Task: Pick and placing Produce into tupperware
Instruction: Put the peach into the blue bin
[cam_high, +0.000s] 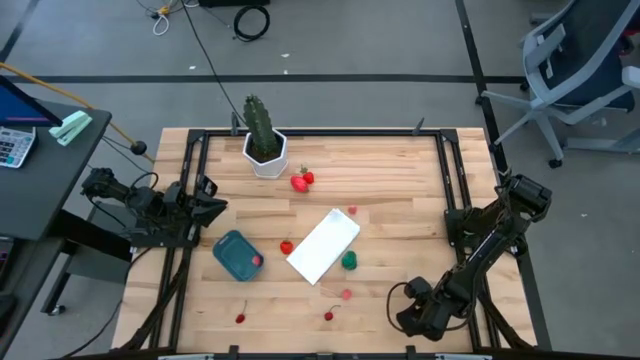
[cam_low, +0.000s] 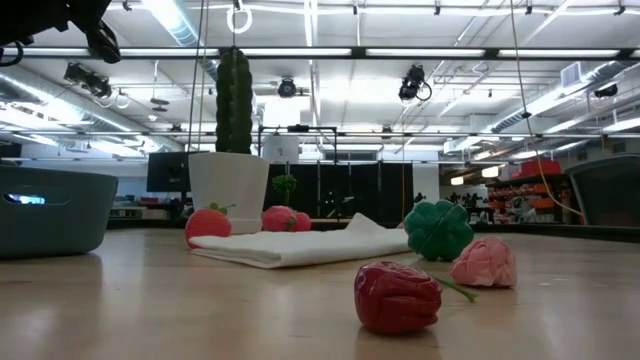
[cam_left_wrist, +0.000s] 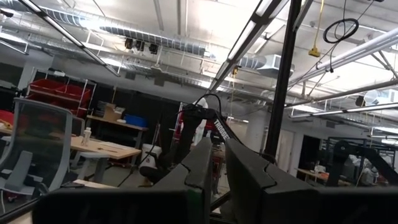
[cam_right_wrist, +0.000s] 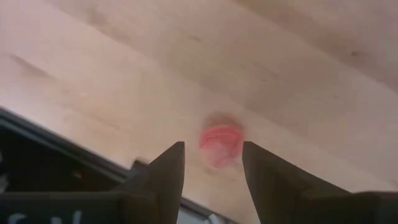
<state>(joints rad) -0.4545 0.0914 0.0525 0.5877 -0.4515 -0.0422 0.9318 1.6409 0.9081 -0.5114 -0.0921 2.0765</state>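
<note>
Right hand (cam_right_wrist: 212, 163) hangs over the lower right of the worktop (cam_high: 400, 170), fingers apart at a middling gap, empty. Seen from the wrist, a small pinkish ball (cam_right_wrist: 220, 145) lies on the bare wood between and just beyond my fingertips.

Left hand (cam_high: 205, 209) waits at the left edge, fingers nearly together, holding nothing I can see.

Teal tupperware tub (cam_high: 237, 254) sits lower left of centre, one red piece (cam_high: 257, 261) already inside. Strawberries (cam_high: 301, 180) near the cactus pot (cam_high: 266, 155); green piece (cam_high: 349, 261) just beside the white panel (cam_high: 323, 245); more red bits along the bottom edge.

Judgement: the ball looks light, small, ridged and probably rubbery, so it is likely to roll or squirt sideways. Best taken across its widest middle, fingers low to the wood, closing gently.
</note>
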